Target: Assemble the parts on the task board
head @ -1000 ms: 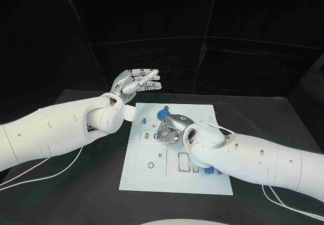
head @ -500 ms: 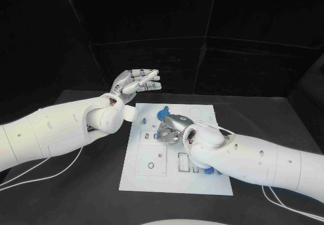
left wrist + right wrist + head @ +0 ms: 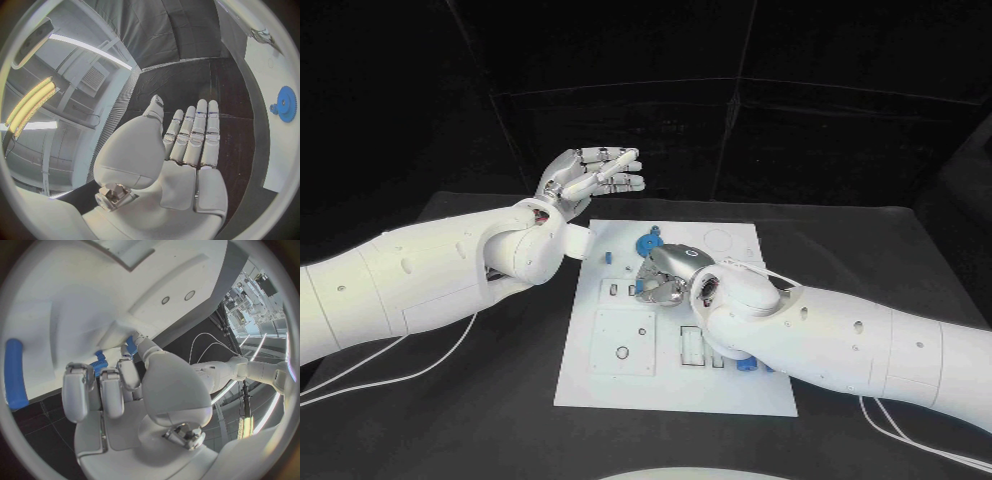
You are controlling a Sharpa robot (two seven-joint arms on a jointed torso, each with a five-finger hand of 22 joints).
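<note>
Pinching a small blue plastic part (image 3: 99, 365) between thumb and fingers, the right hand (image 3: 664, 275) sits low over the middle of the white rectangular task board (image 3: 625, 385); from the wrist view the part appears to touch the board, though whether it is seated in a recess cannot be told.

Assessment of the part: judged light, rigid and smooth, so liable to slip or twist under a loose pinch. Best taken by its flat sides, leaving its lower end free.

The left hand (image 3: 594, 172) is raised above the board's far left corner, fingers straight and close together, thumb apart, holding nothing.

Surroundings:
- A blue toothed gear (image 3: 648, 241) stands on the board just beyond the right hand, near enough to be knocked by a forward movement.
- Further small blue pieces (image 3: 750, 364) lie at the board's right edge, tucked under the right forearm, which largely hides them.
- A blue bar (image 3: 14, 374) lies close by in the right wrist view.
- The black surface (image 3: 473, 400) carries the board.
</note>
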